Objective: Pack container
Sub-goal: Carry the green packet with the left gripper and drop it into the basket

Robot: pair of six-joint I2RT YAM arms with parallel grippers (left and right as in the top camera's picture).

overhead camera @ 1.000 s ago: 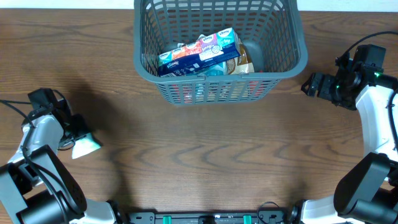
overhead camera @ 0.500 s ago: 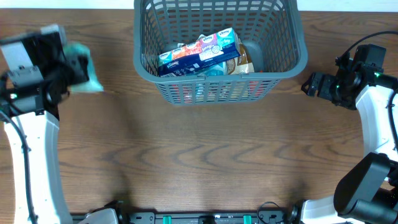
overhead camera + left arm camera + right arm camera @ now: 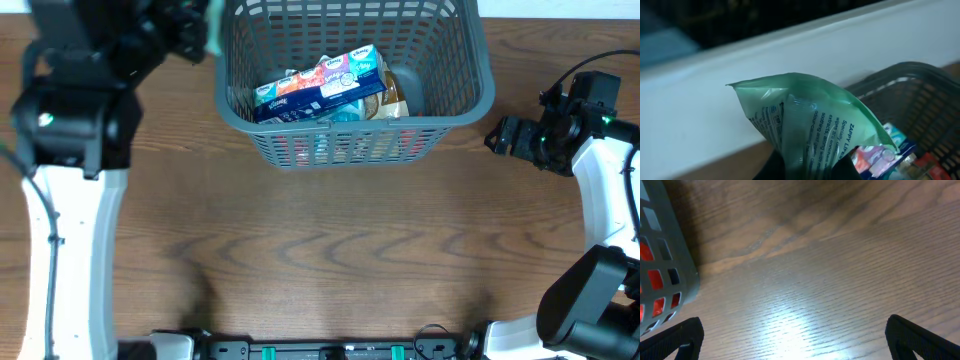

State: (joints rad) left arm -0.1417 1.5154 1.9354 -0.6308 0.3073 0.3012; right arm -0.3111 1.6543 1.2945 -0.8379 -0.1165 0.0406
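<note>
One container, a grey-blue slotted basket, stands on the bench between the two hands and holds a blue-and-orange packet among other goods. The left hand is just beside its far-left corner, pinching a green wipes packet. The right hand has its fingers spread wide over the wood, with the basket's corner by its left finger.

Basket: far centre, groceries inside.
Left gripper: by its left rim, holding green packet.
Right gripper: right of basket, apart.
</note>
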